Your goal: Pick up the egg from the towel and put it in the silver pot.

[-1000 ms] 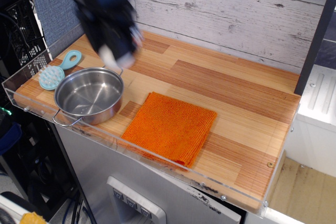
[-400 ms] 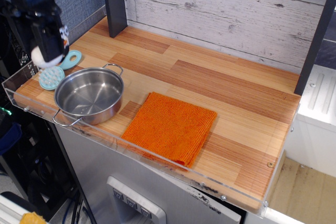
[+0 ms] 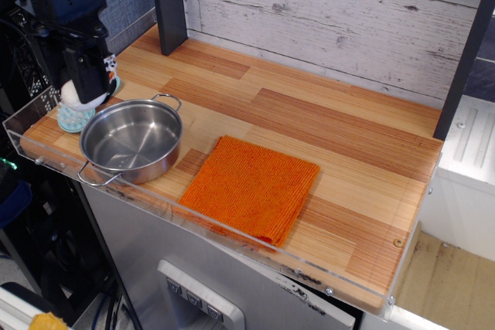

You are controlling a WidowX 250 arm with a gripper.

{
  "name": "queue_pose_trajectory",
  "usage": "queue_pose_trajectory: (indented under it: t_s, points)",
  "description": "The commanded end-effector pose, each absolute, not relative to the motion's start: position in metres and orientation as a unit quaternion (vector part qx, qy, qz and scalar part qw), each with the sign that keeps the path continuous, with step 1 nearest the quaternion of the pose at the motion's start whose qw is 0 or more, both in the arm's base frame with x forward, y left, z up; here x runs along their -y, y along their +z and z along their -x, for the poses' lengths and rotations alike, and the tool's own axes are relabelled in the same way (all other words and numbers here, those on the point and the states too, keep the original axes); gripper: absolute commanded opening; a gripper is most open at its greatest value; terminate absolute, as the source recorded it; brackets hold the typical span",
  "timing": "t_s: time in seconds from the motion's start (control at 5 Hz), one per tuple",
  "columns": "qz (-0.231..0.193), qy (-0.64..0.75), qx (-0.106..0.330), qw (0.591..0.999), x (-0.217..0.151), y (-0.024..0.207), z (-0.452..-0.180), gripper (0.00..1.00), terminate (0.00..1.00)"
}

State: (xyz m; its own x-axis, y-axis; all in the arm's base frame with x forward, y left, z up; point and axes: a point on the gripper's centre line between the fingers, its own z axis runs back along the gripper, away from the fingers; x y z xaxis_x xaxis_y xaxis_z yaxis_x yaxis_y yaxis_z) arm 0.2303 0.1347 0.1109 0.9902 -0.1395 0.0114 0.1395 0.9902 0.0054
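The silver pot [image 3: 131, 141] stands empty at the left front of the wooden counter. The orange towel [image 3: 252, 188] lies flat to its right with nothing on it. My gripper [image 3: 85, 90] hangs at the far left, just beyond the pot's left rim, above the light-blue brush [image 3: 74, 119]. It is shut on the egg [image 3: 69, 95], whose white body shows between the black fingers; its black band is hidden.
A clear acrylic rim [image 3: 193, 218] runs along the counter's front and left edges. A dark post [image 3: 168, 5] stands at the back left and a grey plank wall [image 3: 332, 13] behind. A black crate rack [image 3: 27, 44] is off the left edge.
The gripper swung with the egg from above the pot's back rim out to the far left, then came slightly right and lower, now over the brush beside the pot.
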Motion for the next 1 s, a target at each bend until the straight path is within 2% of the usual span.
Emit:
queue_pose_trajectory:
  t_s: [0.0,0.2,0.4,0.8]
  points:
    - [-0.009,-0.072,0.009,0.997,-0.137,0.113,-0.239,1.00,0.00]
    - [-0.008,-0.078,0.005,0.997,-0.138,0.111,-0.241,1.00,0.00]
    - [-0.004,-0.083,0.020,0.996,-0.135,0.120,-0.240,1.00,0.00]
    - [-0.017,-0.077,0.074,0.994,-0.123,0.163,-0.234,1.00,0.00]
